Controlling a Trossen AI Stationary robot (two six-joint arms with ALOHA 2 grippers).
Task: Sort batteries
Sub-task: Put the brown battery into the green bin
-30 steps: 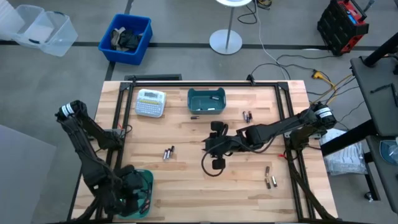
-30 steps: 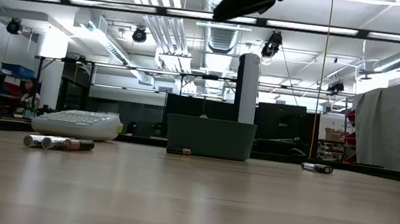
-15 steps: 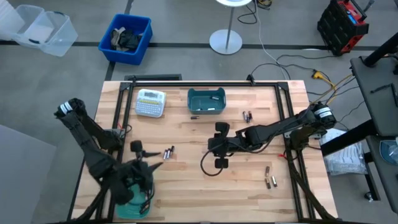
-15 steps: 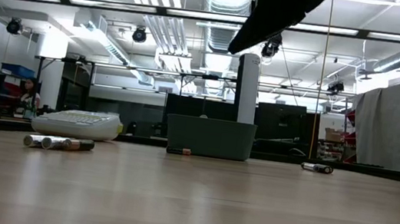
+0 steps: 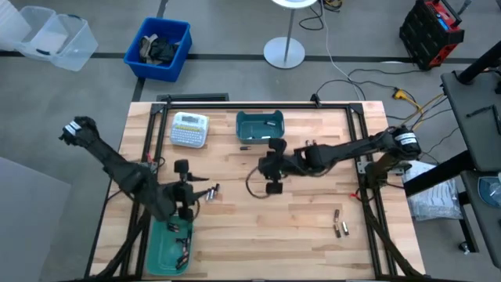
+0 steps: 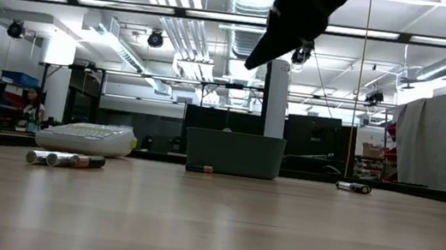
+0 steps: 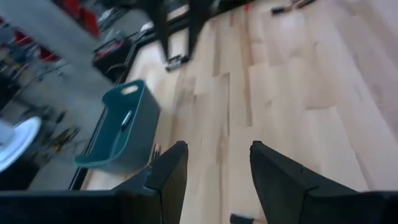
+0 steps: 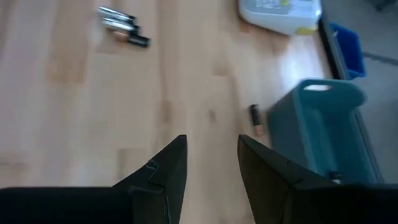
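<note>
Batteries: you have clusters scattered on the surface, one just beside your left tool.
Left tool: fingers spread, nothing held.
Right tool: spread, empty, near the bin.

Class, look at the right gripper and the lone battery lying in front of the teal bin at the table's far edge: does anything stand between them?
Nothing visible does. The right gripper, fingers open and empty, hangs above bare wood; the lone battery lies beside the teal bin.
</note>
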